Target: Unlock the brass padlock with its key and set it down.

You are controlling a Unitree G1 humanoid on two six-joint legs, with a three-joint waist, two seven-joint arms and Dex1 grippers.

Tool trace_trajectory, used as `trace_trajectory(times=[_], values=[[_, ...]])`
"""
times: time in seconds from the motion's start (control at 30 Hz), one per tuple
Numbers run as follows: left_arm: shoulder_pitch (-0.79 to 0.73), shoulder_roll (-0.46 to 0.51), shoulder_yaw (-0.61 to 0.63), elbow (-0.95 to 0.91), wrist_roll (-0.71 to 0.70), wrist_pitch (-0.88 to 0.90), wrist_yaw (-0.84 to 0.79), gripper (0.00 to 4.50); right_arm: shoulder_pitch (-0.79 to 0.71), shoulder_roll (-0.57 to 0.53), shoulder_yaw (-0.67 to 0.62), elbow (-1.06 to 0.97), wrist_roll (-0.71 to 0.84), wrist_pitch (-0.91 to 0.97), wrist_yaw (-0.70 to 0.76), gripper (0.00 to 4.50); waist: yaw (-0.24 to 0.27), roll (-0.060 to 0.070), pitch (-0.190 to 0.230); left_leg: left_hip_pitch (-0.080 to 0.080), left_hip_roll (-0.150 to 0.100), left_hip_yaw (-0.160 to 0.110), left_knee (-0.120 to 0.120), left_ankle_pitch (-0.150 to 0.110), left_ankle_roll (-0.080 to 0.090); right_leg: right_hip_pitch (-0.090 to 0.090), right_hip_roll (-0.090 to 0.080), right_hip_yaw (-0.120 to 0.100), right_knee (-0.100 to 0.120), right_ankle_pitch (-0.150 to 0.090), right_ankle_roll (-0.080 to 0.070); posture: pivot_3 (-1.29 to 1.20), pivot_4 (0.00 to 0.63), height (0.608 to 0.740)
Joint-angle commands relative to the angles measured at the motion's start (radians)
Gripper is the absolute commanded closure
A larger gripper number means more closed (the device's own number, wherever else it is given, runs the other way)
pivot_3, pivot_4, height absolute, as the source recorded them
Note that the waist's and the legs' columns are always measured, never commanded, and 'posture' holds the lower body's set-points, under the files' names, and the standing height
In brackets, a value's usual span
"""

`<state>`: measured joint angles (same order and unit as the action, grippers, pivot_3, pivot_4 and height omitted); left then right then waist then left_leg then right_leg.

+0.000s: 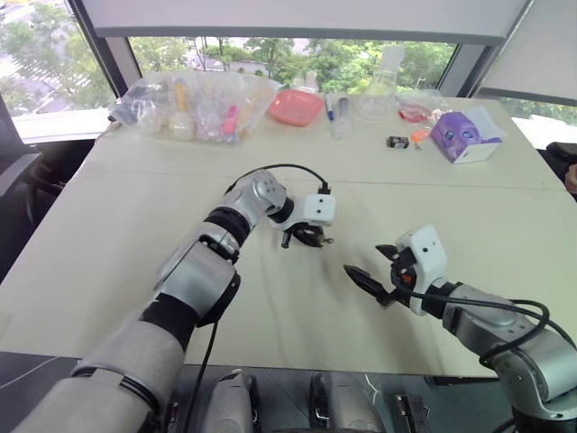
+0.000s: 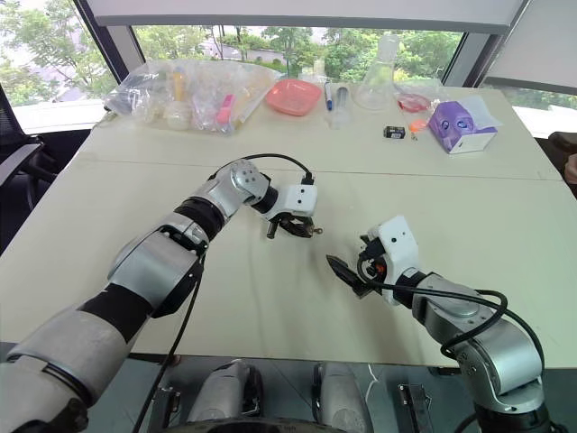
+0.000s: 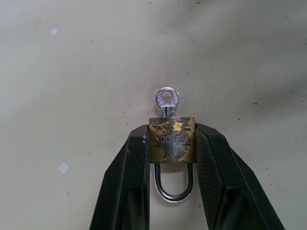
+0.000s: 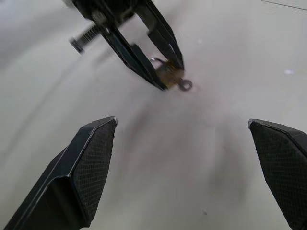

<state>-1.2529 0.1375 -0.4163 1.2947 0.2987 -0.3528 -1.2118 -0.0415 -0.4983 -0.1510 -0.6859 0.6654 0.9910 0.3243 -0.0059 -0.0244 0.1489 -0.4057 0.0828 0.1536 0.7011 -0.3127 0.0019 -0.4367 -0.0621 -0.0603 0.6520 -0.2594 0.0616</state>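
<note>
a: item one?
b: brass padlock (image 3: 172, 139), small yellowish block, tarnished dark in patches, stamped lettering on its face. silvery wire shackle looks seated in the body. clamped by its two sides between black fingers (image 3: 132, 163), just above the pale table.
a: item two?
b: key (image 3: 167, 101), silver, round holed bow, standing in the keyway opposite the shackle.

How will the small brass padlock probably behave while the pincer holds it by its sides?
The small brass padlock is probably rigid: a solid metal block with a steel shackle. Its flat sides sit squarely between the left pincer, so slipping seems unlikely. The small silver key sticking out of it could twist the padlock if pushed.
</note>
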Motion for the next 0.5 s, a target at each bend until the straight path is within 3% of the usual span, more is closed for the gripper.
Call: trace_trajectory(times=[0.03,0.23,0.4,0.5], values=[[0.008,0.079,0.106,-0.089,-0.113,-0.116,-0.109,3.78,-0.069,0.078,-0.087,0.032,0.152,0.057,-0.033,0.00,-0.008,0.000,0.000,-0.001,0.000,0.000,0.000,0.000,0.000,-0.002,0.000,0.000,0.001,0.000,0.000,0.00,0.150,0.740],[0.166,0.199,0.222,-0.458,-0.327,-0.065,-0.291,3.78,-0.182,0.132,-0.152,0.100,0.397,0.151,-0.082,0.00,-0.003,0.001,0.001,-0.003,0.000,0.002,-0.001,0.004,-0.006,-0.005,-0.001,0.000,0.003,0.000,0.000,0.00,0.150,0.740],[0.356,0.285,0.242,-0.877,-0.440,0.188,-0.283,3.78,-0.254,0.135,-0.151,0.162,0.489,0.149,-0.113,0.00,-0.006,0.001,0.001,-0.003,0.000,0.002,0.000,0.004,-0.006,-0.004,-0.001,0.001,0.002,0.000,0.000,0.00,0.150,0.740],[0.425,0.313,0.244,-1.035,-0.452,0.263,-0.226,3.78,-0.282,0.129,-0.137,0.193,0.533,0.155,-0.128,0.00,-0.004,0.001,0.001,-0.002,0.000,0.002,0.000,0.004,-0.007,-0.004,0.000,0.002,0.002,0.000,0.000,0.00,0.150,0.740]])
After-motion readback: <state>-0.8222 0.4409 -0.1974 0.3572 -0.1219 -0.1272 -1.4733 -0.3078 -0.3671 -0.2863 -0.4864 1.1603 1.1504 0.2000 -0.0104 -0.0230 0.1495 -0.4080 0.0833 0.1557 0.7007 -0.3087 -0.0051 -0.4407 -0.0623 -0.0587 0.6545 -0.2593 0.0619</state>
